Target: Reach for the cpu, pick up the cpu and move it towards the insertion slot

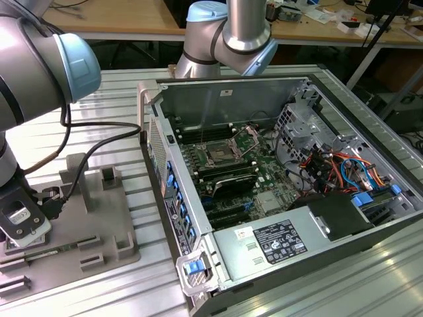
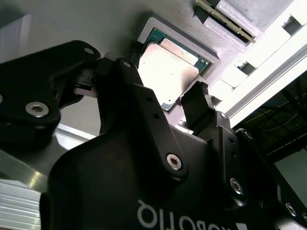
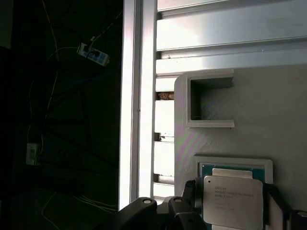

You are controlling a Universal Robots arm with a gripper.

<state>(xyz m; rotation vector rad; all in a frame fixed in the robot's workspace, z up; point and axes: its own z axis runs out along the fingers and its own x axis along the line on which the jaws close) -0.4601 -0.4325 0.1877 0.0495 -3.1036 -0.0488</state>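
The cpu [image 2: 165,72] is a flat square chip with a silvery top and a teal-green rim. It lies at a shallow square recess of the grey fixture tray [image 1: 99,224], and I cannot tell whether it is lifted off it. My gripper [image 2: 163,82] straddles it, with one black finger [image 2: 128,72] on one edge and the other finger [image 2: 197,103] on the opposite edge, not yet shut on the chip. The first wrist view shows the cpu [image 3: 233,206] between the same fingertips of the gripper [image 3: 233,191]. In the exterior view the gripper [image 1: 23,221] hangs low at the left over the tray. The insertion slot [image 1: 217,155] sits on the green motherboard.
An open computer case [image 1: 277,178] fills the exterior view's middle and right, with raised metal walls, a power supply [image 1: 277,241] and coloured cables [image 1: 344,172]. A second arm's base [image 1: 228,39] stands behind it. Raised blocks [image 1: 109,177] stand on the tray. The ribbed aluminium table's edge [image 3: 139,120] runs close by.
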